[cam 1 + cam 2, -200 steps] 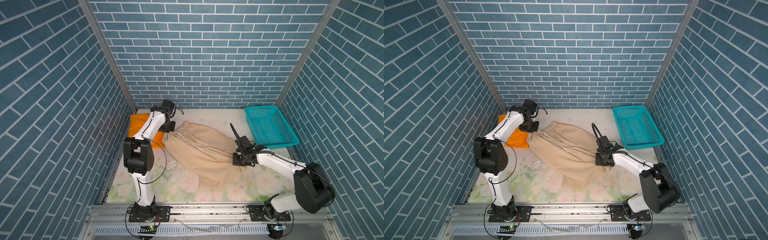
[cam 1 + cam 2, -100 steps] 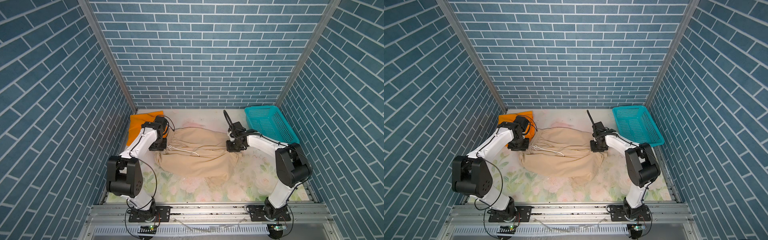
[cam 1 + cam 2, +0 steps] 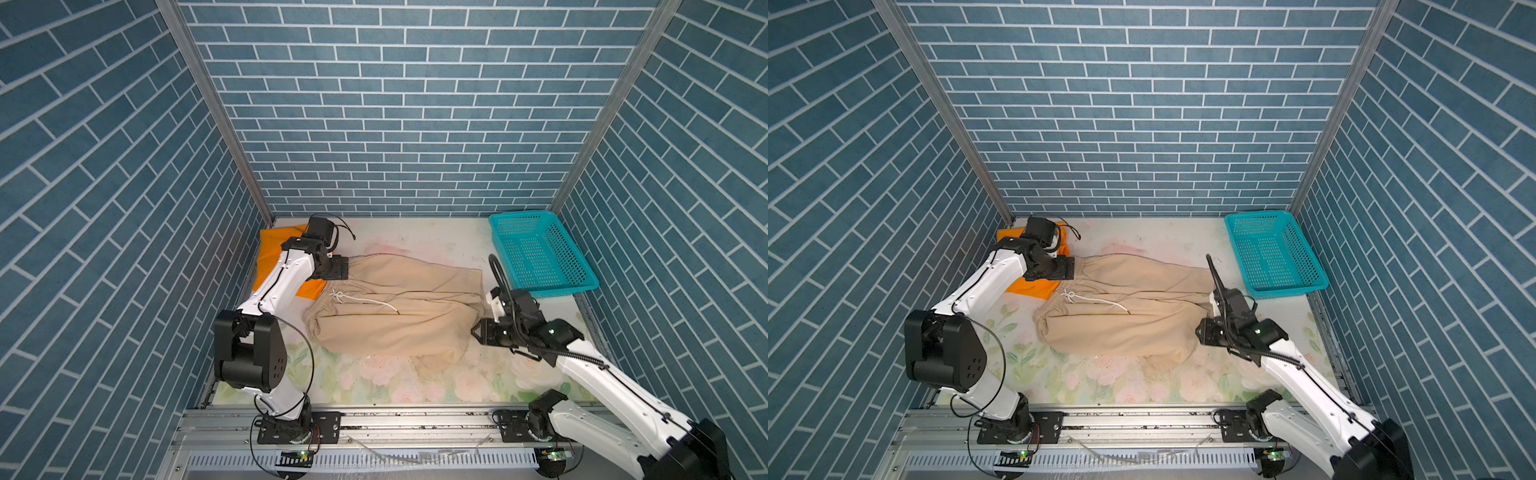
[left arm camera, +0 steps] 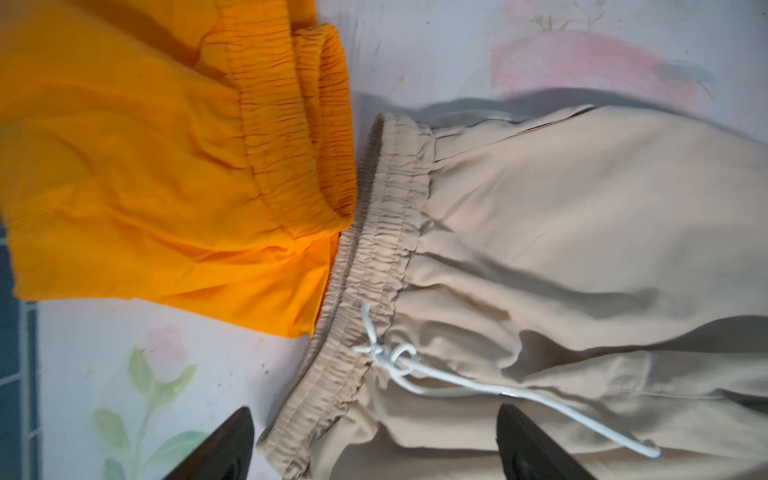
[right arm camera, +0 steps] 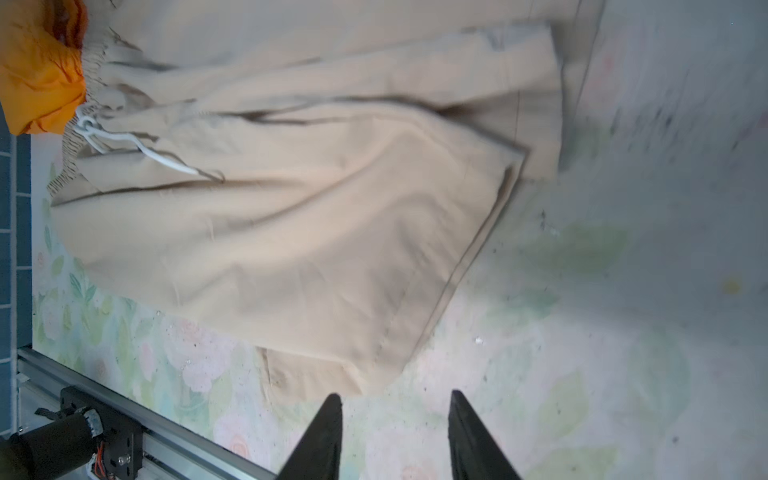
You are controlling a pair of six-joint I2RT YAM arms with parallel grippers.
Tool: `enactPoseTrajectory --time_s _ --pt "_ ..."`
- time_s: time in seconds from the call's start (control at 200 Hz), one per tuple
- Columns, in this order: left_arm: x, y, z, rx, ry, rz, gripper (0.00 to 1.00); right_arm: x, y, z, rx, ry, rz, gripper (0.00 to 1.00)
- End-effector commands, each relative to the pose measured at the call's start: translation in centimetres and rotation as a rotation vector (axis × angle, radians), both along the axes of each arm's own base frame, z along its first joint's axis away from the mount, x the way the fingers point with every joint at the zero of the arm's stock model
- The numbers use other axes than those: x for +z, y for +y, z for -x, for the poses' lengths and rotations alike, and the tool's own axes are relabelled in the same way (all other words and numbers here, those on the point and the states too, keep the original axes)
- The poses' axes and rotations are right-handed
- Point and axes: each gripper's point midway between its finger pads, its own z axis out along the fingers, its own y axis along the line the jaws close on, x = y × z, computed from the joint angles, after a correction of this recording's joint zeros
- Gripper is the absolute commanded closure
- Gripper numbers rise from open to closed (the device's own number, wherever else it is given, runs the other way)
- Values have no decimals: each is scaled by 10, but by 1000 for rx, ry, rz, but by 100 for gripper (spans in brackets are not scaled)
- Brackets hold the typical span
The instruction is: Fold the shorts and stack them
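The beige shorts [image 3: 395,309] [image 3: 1129,316] lie spread across the middle of the floral mat, with the waistband to the left and the leg hems to the right. Their white drawstring [image 4: 419,376] trails over the cloth. Folded orange shorts [image 3: 272,253] [image 4: 137,174] sit at the back left, touching the beige waistband. My left gripper [image 3: 340,268] [image 4: 374,415] hovers open over that waistband, holding nothing. My right gripper [image 3: 478,332] [image 5: 395,397] is open over bare mat just off the beige leg hem [image 5: 419,332].
A teal perforated basket [image 3: 540,257] [image 3: 1273,253] stands at the back right, close behind my right arm. Brick-patterned walls close in both sides and the back. A metal rail [image 3: 374,419] runs along the front edge.
Both grippers were shut on the beige shorts, carried and stretched them out, then opened and let go. The right gripper has lifted beside the leg hem; the shorts now lie flatter.
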Motion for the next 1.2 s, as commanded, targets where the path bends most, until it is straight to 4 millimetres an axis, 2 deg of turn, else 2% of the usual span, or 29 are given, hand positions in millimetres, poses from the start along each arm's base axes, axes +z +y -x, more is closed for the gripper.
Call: enactPoseTrajectory --time_s 0.0,0.095,0.205,0.415,0.47,0.565,0.665,0.74,0.83,0.99,1.09,1.195 --pt "-15 -9 -24 -28 -7 23 10 -23 4 37 -105 146 -46 57" --pt "-20 -9 -24 -13 5 30 10 -31 24 52 -82 133 -82 56" --pt "-15 -10 -13 7 -2 59 10 -33 48 54 -76 72 -87 51" --pt "-3 -6 31 85 -43 124 6 -45 111 54 -21 35 -83 41" --pt "3 -6 44 103 -60 149 6 -48 120 55 3 47 -51 40" --pt "10 -11 66 117 -72 217 5 -52 119 55 -8 62 6 39" --pt "11 -27 85 114 -100 342 5 -51 110 50 -42 49 50 38" --pt "4 -30 99 122 -99 384 4 -50 109 47 -33 34 113 37" --pt "-7 -23 112 141 -76 355 2 -47 115 47 10 45 199 36" --pt "-16 -21 120 148 -63 350 0 -45 147 60 158 76 262 36" --pt "-20 -23 122 156 -72 372 0 -57 148 70 226 111 385 36" --pt "-28 -26 124 160 -75 399 0 -67 135 73 230 126 496 37"
